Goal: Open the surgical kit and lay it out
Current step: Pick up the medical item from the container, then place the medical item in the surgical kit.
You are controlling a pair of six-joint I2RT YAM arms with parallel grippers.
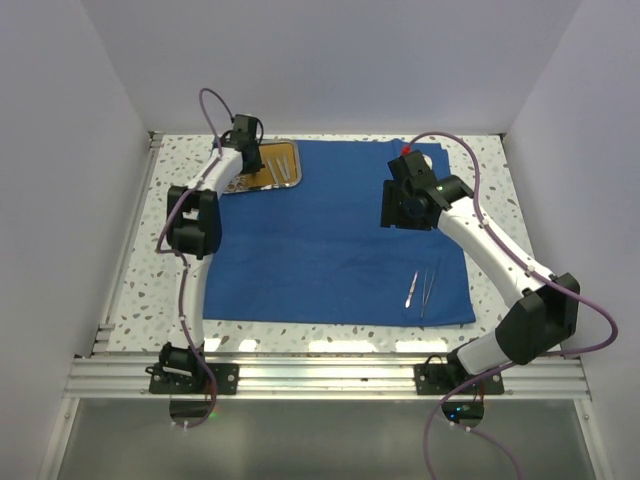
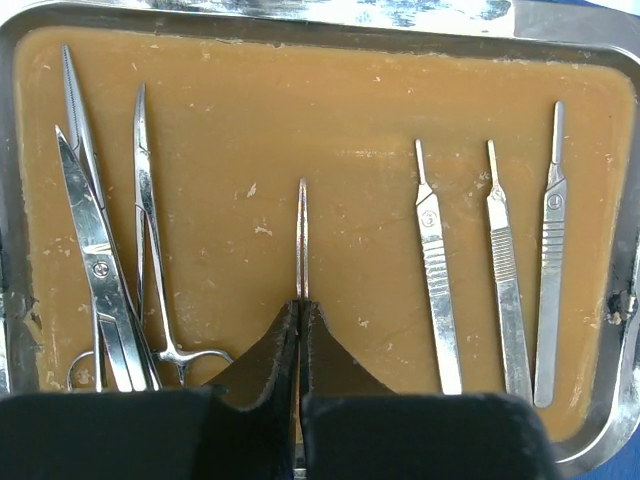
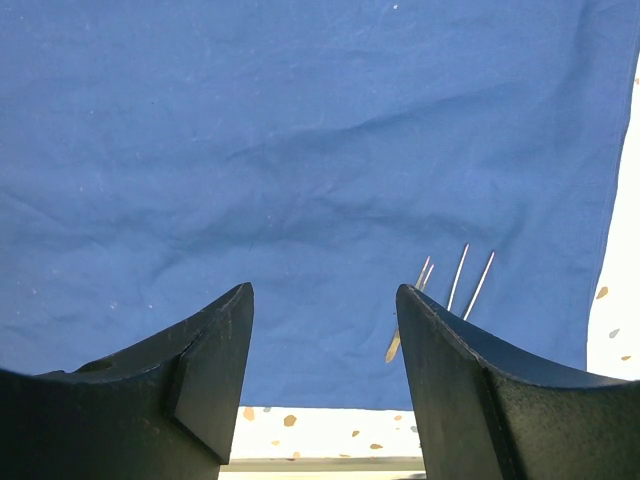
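**Left claw pinches a tool in the tray; right claw hangs open over the cloth**

The blue cloth (image 1: 330,240) lies spread flat across the speckled worktop (image 1: 140,290), covering most of its middle. The steel tray (image 2: 560,20) with the orange-brown base sits at the far left corner of the cloth.

The left claw (image 2: 300,308) is down over the tray with its two fingers pressed together on a slim pointed tool (image 2: 302,230). The tool lies in the middle of the tray with its tip pointing away from the claw. Whether it is lifted off the base or resting on it cannot be told.

To the left of that tool, a pair of scissors (image 2: 90,260) and ring-handled forceps (image 2: 148,250) lie bunched together, overlapping near their handles. To its right, three scalpels (image 2: 505,270) lie side by side, apart from one another, blade ends toward the far rim.

The right claw (image 3: 322,290) hovers above the right half of the cloth. Its fingers are partly open, with mostly bare cloth showing between them.

On the near right part of the cloth two tools lie just beside each other: a short silver handle (image 1: 412,290) on the left and tweezers (image 1: 427,288) on the right. Both lie well apart from the tray.
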